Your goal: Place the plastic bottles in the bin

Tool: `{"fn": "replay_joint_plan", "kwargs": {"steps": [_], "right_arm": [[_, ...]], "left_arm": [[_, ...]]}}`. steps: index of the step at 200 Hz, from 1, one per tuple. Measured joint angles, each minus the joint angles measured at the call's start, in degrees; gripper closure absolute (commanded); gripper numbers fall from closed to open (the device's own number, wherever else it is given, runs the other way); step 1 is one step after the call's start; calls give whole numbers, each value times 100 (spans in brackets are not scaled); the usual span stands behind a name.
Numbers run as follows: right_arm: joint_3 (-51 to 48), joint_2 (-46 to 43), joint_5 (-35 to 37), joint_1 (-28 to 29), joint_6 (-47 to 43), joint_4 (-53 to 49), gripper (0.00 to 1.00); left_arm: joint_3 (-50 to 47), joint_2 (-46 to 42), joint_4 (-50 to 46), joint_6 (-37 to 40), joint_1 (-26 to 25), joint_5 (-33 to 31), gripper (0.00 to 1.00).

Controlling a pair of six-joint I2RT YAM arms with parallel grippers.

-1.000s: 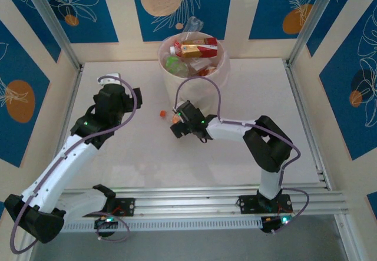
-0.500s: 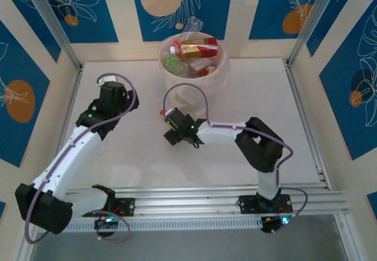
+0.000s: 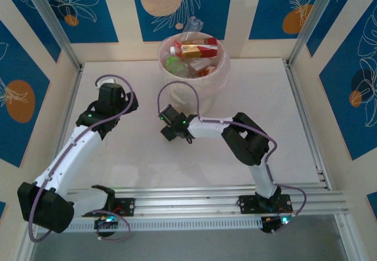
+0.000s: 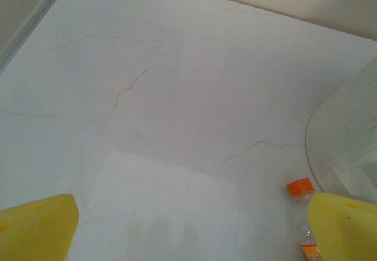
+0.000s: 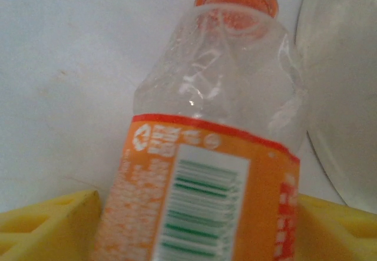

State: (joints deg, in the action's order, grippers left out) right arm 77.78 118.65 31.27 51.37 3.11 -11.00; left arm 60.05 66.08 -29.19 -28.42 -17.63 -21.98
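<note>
Right tool (image 5: 197, 228): low over the table (image 3: 277, 96), just in front of the bin. Its yellow pads (image 5: 50, 225) stand on either side of the orange-labelled bottle (image 5: 212, 155), right against the label. I cannot tell whether they press it.
Orange-labelled bottle: clear, orange cap, lying on the table with its cap end beside the bin's foot.
Left tool (image 4: 191, 228): open wide, nothing between the pads, hovering over bare table to the left of the bin.
Bin (image 3: 177, 84): at the far middle of the table, piled with other bottles (image 3: 195, 50).
</note>
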Motion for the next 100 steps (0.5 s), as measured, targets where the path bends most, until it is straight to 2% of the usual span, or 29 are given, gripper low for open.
{"fn": "replay_joint_plan", "kwargs": {"steps": [14,57,100], "right_arm": [[13,17,2,9,-15,-55,32],[11,-72,111,181,-136,-247,59],[-98,-844,177,640,-358,-732,64]], "left_arm": [[-20,-11,0,-17,9,2,1],[-46,-118,0,-22,66,11,0],[-46,-236,0,-46,70,9,1]]}}
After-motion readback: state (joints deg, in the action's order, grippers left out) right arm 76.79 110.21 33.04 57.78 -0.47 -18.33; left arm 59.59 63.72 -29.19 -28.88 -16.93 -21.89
